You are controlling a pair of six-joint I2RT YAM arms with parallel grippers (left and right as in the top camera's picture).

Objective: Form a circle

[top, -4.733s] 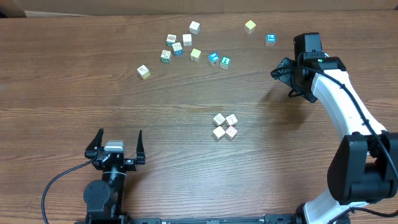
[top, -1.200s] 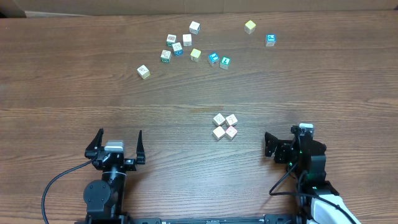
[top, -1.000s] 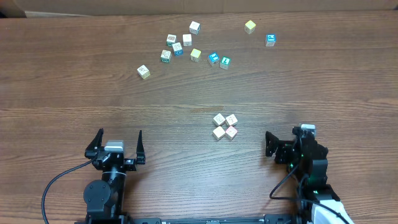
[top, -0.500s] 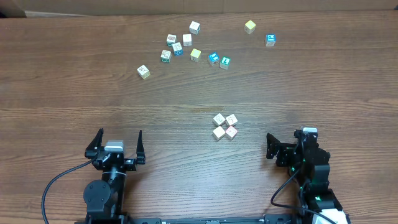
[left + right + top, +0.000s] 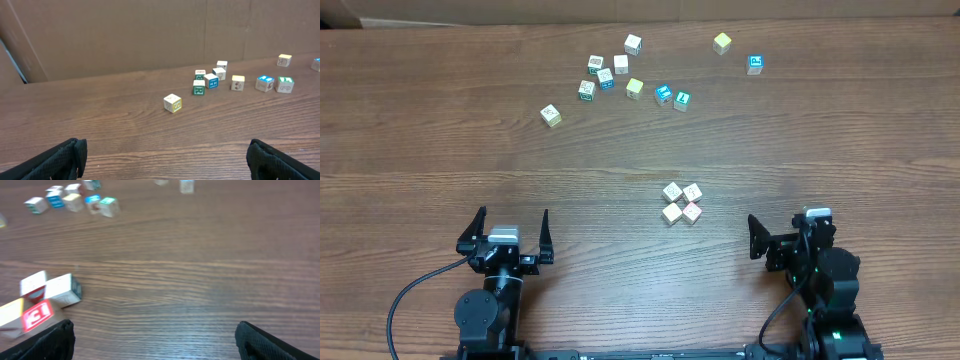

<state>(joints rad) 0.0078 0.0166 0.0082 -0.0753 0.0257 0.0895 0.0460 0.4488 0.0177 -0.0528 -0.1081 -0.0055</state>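
Observation:
The circle (image 5: 681,203) is a tight clump of small pale printed cubes just right of the table's middle, one of them marked pink-red. In the right wrist view the circle (image 5: 42,297) shows at the far left, partly cut off by the frame edge. My right gripper (image 5: 785,235) stands open near the front edge, to the right of the clump and apart from it, and the wrist view shows only bare wood inside my right gripper (image 5: 155,337). My left gripper (image 5: 510,232) rests open at the front left, well away from the clump; my left gripper (image 5: 162,160) holds nothing.
Several loose cubes (image 5: 620,70) lie scattered along the back of the table, among them a blue cube (image 5: 755,63), a teal cube (image 5: 682,99) and a yellow cube (image 5: 722,42). One pale cube (image 5: 551,116) sits apart at the back left. A cardboard wall (image 5: 125,35) stands behind the table.
My right arm has come back from the far right by the blue cube to the front edge, and it drifted slightly nearer in the last second. The left arm and the cubes stayed still.

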